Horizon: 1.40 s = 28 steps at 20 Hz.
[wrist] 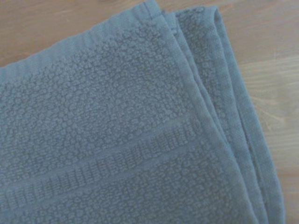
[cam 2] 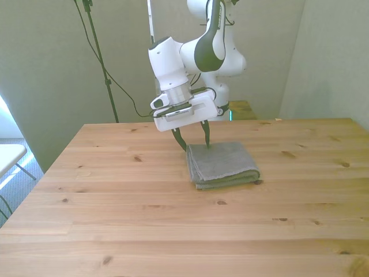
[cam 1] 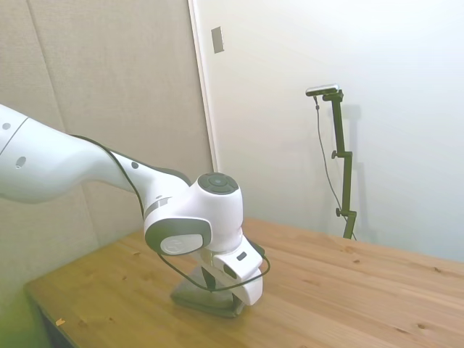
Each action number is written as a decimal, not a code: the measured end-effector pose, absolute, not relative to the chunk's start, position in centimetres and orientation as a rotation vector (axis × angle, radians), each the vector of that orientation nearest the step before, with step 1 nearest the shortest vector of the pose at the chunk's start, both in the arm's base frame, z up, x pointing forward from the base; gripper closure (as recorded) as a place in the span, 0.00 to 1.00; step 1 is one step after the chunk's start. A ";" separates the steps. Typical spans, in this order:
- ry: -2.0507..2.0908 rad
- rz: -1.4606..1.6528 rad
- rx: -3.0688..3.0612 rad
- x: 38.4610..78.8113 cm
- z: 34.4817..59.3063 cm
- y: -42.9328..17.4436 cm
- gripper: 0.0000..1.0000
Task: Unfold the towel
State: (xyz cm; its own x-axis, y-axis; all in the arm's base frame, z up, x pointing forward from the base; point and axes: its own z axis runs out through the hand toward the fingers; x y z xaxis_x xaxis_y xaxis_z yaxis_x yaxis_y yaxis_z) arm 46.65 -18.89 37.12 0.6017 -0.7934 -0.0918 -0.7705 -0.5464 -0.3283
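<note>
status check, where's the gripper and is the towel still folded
Gripper open, fingertips at the towel's far corner on the front view's left. Towel folded in layers, flat on table. Nothing in the way.

wooden table — knotty planks | small grey wall plate

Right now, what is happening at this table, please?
A white Franka arm is working on a grey terry-cloth towel that lies folded in thick layers on the wooden table. The gripper is open and low over the towel's far corner on the front view's left, with its fingers on either side of the corner. Nothing is lifted yet; the towel is not unfolded.
</note>
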 end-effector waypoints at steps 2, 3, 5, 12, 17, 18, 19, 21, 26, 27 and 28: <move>1.262 -0.098 -2.498 46.7 37.2 -18.9 1.00; 1.261 -0.098 -2.499 46.7 37.2 -18.9 1.00; 1.259 -0.098 -2.499 46.7 37.2 -18.9 1.00; 1.248 -0.107 -2.504 47.1 37.5 -18.6 1.00; 1.210 -0.144 -2.516 48.4 39.2 -17.8 1.00; 1.192 -0.157 -2.520 49.0 40.0 -17.0 1.00; 1.175 -0.173 -2.523 49.6 40.9 -16.0 1.00; 1.128 -0.209 -2.534 50.9 43.2 -13.0 1.00; 0.987 -0.263 -2.619 52.4 46.4 -3.8 1.00; 0.958 -0.278 -2.639 52.6 46.7 -1.9 1.00; 0.931 -0.288 -2.656 52.7 46.9 0.0 1.00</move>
